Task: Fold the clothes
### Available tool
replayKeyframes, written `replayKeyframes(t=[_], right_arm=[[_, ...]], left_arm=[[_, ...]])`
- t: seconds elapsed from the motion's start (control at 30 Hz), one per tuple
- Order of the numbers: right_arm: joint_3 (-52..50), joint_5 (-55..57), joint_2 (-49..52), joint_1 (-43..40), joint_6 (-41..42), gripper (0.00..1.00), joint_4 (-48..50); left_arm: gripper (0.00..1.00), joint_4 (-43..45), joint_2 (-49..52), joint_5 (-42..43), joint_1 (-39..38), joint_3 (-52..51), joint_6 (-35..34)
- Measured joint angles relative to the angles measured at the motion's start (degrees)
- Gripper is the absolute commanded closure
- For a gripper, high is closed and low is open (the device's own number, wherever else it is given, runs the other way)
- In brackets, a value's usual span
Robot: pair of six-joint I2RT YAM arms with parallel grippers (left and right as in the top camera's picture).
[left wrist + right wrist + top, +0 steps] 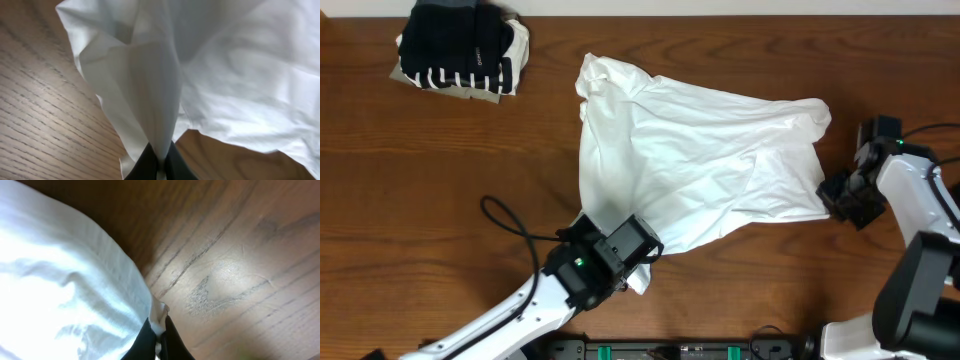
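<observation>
Both grips on: left gripper [160, 161] clenched on a bunch of the shirt [705, 150] at its near-left edge, right gripper [159, 339] pinching the near-right corner. Shirt is in the middle of the table [420, 200], rumpled, not flat (can't tell which end is the collar). Folded pile [460, 50] far left. Step looks like spreading out before the first fold. Next move probably needs an even lift and pull apart, then laying flat. Uneven tension could slip the thin right pinch.

The right end effector [159, 341] pinches the white T-shirt [65, 290].
</observation>
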Motion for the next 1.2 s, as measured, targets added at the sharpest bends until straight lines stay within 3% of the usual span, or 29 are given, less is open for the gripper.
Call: replayKeyframes(t=[0.23,0.63,1.2], right_arm=[[1.9,0.0,-5.1,-1.0,-1.0,0.99,-3.7],[12.8,-0.1,-15.5,-1.0,-4.7,0.98,-13.8],[43.2,-2.1,-17.1,-1.0,-8.2,0.98,-26.2]], left_arm=[[0.94,-0.5,-5.4,0.1,0.0,1.5,3.7],[0.94,-1.1,-10.4,0.0,0.0,15.4,13.4],[0.94,-1.4,-10.0,-11.5,0.0,45.2,32.6]])
